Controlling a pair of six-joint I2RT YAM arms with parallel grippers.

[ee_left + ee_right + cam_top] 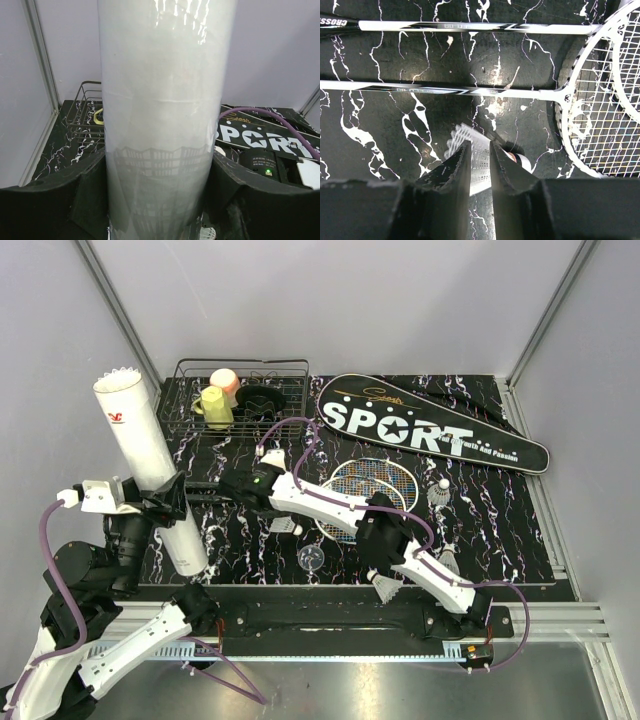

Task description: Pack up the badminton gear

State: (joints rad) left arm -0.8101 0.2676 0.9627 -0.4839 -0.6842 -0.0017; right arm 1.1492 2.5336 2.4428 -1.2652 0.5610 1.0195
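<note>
Shuttlecock (481, 170): lying under my right hand (480, 146) fingers (462, 167), cork toward the racket head (600, 100).
Right grip: I cannot tell.
Left hand (159, 200): grasping upright tube (165, 100).

The left gripper (165, 502) clasps the tilted white tube (140, 440). 2 rackets (372, 483) lie under the right arm (330, 502), a shuttlecock (285, 526) just beside it; the black bag (430, 425) sits behind.

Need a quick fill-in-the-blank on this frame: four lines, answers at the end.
1. The left arm's fingers clamp the white ____.
2. The right arm's fingers are over a ____.
3. The wire basket holds ____ cups.
4. The bag reads ____.
Answers: tube; shuttlecock; two; SPORT.
</note>
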